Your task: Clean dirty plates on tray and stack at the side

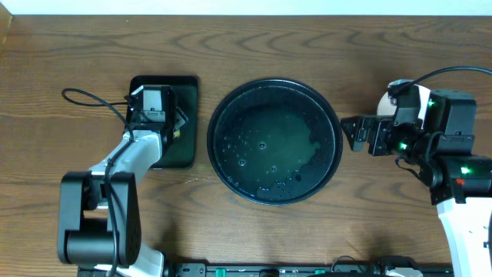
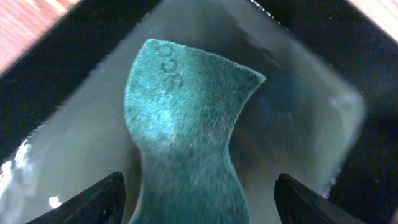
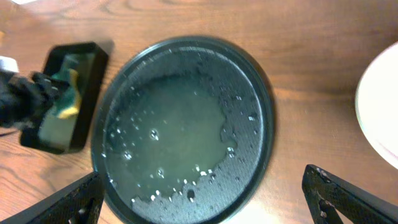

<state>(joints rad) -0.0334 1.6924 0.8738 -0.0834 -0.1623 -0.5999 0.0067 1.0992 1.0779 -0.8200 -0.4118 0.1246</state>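
Observation:
The large round black tray (image 1: pixel 331 123) sits mid-table and holds only cloudy water and droplets. It also shows in the right wrist view (image 3: pixel 261 87). No plate lies on it. A pale plate edge (image 1: pixel 383 101) shows on the wood to its right, mostly hidden under my right arm. In the right wrist view it is a white rim (image 3: pixel 380 106); how many plates are there is hidden. My right gripper (image 1: pixel 355 135) (image 3: pixel 205 202) is open and empty, just right of the tray's rim. My left gripper (image 1: pixel 157 108) (image 2: pixel 199 199) is open, its fingers either side of the teal sponge (image 2: pixel 186 124).
The sponge lies in a small rectangular black tray (image 1: pixel 188 146) holding soapy water, left of the round tray; this small tray also shows in the right wrist view (image 3: pixel 87 53). Dark wood tabletop (image 1: pixel 307 46) surrounds everything. A cable (image 1: pixel 84 96) loops at the left.

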